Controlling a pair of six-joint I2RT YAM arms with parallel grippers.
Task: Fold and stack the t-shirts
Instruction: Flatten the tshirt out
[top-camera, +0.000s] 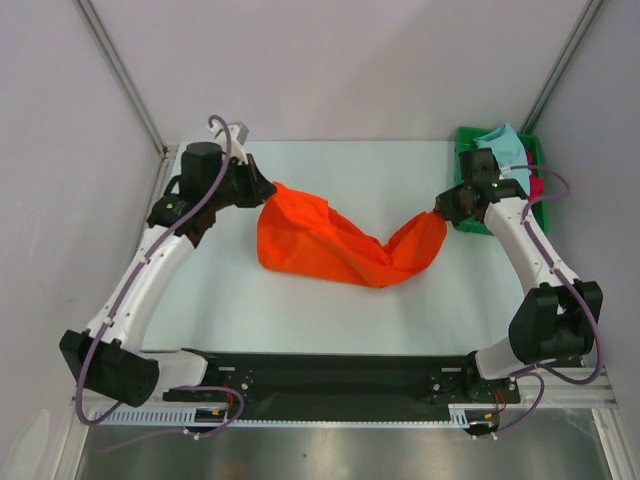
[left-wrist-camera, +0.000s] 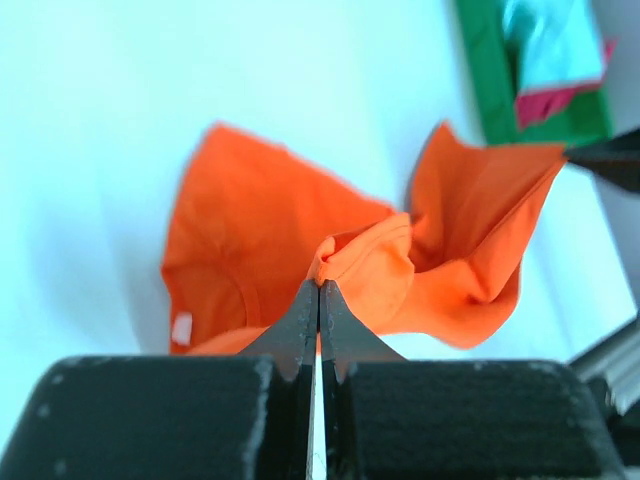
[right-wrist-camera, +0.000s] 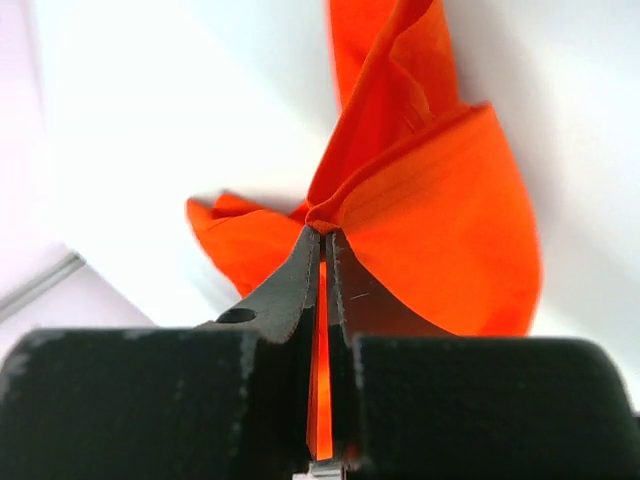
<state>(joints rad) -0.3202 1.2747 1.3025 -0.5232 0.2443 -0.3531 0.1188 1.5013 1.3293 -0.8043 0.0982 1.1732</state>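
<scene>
The bright orange t-shirt (top-camera: 330, 245) hangs crumpled between my two grippers above the table, sagging in the middle. My left gripper (top-camera: 268, 190) is shut on its left edge; in the left wrist view the jaws (left-wrist-camera: 320, 285) pinch an orange fold (left-wrist-camera: 370, 270). My right gripper (top-camera: 440, 208) is shut on its right end; in the right wrist view the jaws (right-wrist-camera: 322, 232) clamp orange cloth (right-wrist-camera: 440, 250). The light teal t-shirt (top-camera: 505, 148) and the crimson red t-shirt (top-camera: 536, 187) lie in the green tray (top-camera: 468, 135).
The green tray stands at the table's back right corner, just behind my right gripper; it also shows in the left wrist view (left-wrist-camera: 500, 80). Pale walls close the table at the left, back and right. The black arm mount (top-camera: 330, 375) runs along the near edge.
</scene>
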